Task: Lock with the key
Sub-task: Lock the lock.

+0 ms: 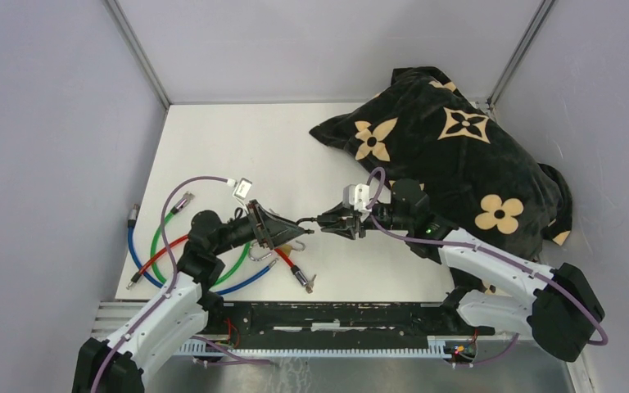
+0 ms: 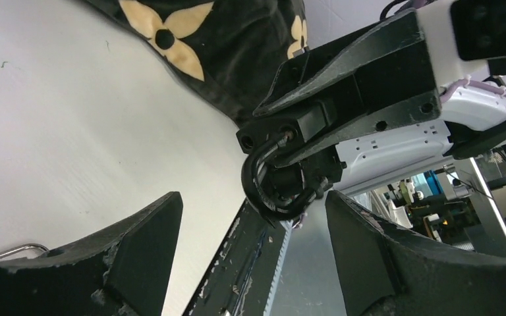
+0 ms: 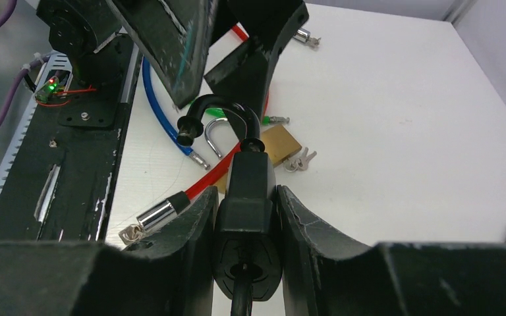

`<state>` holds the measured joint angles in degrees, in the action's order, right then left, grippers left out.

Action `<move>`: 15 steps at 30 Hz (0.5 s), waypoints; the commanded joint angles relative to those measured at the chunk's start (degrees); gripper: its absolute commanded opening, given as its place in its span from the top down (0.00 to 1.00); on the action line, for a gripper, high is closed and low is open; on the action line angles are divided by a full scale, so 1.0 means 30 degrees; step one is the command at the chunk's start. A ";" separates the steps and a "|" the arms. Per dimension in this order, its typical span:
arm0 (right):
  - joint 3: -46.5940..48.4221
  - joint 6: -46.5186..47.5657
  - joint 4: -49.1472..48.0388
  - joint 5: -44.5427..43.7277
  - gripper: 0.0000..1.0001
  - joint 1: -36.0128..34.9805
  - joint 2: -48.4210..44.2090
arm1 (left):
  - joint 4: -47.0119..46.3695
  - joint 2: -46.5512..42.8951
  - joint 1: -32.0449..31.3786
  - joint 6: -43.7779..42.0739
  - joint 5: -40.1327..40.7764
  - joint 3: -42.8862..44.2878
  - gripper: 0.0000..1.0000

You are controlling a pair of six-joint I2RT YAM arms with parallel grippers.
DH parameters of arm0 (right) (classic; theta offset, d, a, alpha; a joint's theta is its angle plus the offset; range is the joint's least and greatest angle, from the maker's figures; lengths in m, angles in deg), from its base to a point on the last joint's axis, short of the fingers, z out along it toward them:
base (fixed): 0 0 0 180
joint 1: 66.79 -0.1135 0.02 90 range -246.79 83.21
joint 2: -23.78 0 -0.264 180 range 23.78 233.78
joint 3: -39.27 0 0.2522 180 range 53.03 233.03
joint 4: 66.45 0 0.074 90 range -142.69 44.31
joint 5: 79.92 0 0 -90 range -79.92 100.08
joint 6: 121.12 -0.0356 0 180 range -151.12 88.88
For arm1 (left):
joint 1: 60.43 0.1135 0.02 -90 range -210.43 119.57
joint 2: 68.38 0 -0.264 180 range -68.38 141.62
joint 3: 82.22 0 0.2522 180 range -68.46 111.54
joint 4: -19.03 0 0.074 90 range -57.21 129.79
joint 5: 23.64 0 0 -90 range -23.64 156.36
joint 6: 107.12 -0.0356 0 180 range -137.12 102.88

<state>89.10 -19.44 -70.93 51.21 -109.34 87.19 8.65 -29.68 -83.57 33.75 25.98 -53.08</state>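
Right gripper (image 3: 245, 197) clamps the black plastic-cased padlock (image 3: 247, 224) by its body, presenting its open black hooked shackle (image 3: 217, 104) to the spread, empty left gripper (image 2: 253, 214). Small silver keys (image 3: 300, 160) lie on the tabletop beside a brass padlock (image 3: 280, 141), apparently not yet taken up.

A black pillow (image 1: 459, 155) patterned with cream flowers lies at the far right of the white desk (image 1: 237, 139). At the near left, blue, green and red cables (image 3: 205, 179) sprawl in loose loops.
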 commanded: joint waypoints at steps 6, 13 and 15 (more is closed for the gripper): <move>0.2694 0.2794 -0.1379 0.0090 1.00 -0.1307 0.0787 | -0.1489 0.0175 -0.0405 -0.0009 -0.0292 0.0822 0.48; 0.3555 0.1245 -0.0725 0.1087 1.00 -0.1317 0.1461 | -0.2235 -0.0263 -0.0410 -0.1463 -0.0694 0.0899 0.98; 0.4534 -0.0239 0.0077 0.2458 1.00 -0.1172 0.2091 | -0.2389 -0.0647 -0.0418 -0.3718 -0.1072 0.0903 0.98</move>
<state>95.09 -13.86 -68.00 51.84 -112.77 91.39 5.77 -29.83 -84.55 32.24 25.23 -52.71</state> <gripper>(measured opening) 0.386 0.078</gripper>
